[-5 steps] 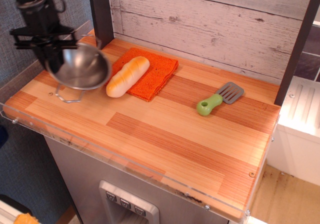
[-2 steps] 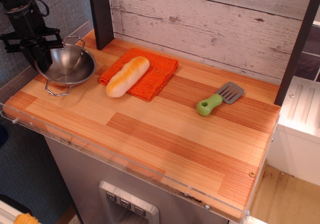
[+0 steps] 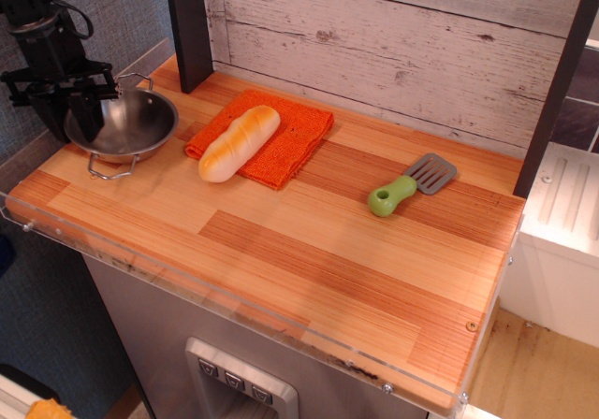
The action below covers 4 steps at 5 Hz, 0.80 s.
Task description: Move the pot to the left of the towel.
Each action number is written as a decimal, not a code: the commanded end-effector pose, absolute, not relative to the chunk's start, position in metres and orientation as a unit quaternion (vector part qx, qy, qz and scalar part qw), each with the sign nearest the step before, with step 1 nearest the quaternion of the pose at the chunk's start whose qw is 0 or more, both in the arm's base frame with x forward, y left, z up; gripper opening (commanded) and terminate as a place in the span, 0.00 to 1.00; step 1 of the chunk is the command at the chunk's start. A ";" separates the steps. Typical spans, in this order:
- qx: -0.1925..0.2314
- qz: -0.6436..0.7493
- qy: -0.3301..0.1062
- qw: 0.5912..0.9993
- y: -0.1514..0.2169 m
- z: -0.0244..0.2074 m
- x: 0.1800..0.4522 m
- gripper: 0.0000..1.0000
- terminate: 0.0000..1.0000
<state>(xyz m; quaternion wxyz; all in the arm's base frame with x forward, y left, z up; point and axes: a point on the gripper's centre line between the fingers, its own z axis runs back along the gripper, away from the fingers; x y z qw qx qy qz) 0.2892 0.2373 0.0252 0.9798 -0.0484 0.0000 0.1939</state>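
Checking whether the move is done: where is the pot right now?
The pot sits at the far left of the wooden counter, just left of the orange towel and bread roll, with the hand at its left rim.

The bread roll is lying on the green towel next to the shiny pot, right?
Not quite. The towel is orange, not green; the only green thing is the spatula handle. The observation image shows the bread roll lying on that orange towel, with the shiny pot beside it.
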 end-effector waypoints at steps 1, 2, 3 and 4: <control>0.003 0.172 -0.071 0.983 0.233 0.097 0.266 1.00 0.00; 0.021 0.159 -0.081 0.984 0.216 0.117 0.264 1.00 0.00; 0.021 0.103 -0.083 0.991 0.182 0.119 0.273 1.00 0.00; 0.022 0.015 -0.077 0.997 0.149 0.111 0.284 1.00 0.00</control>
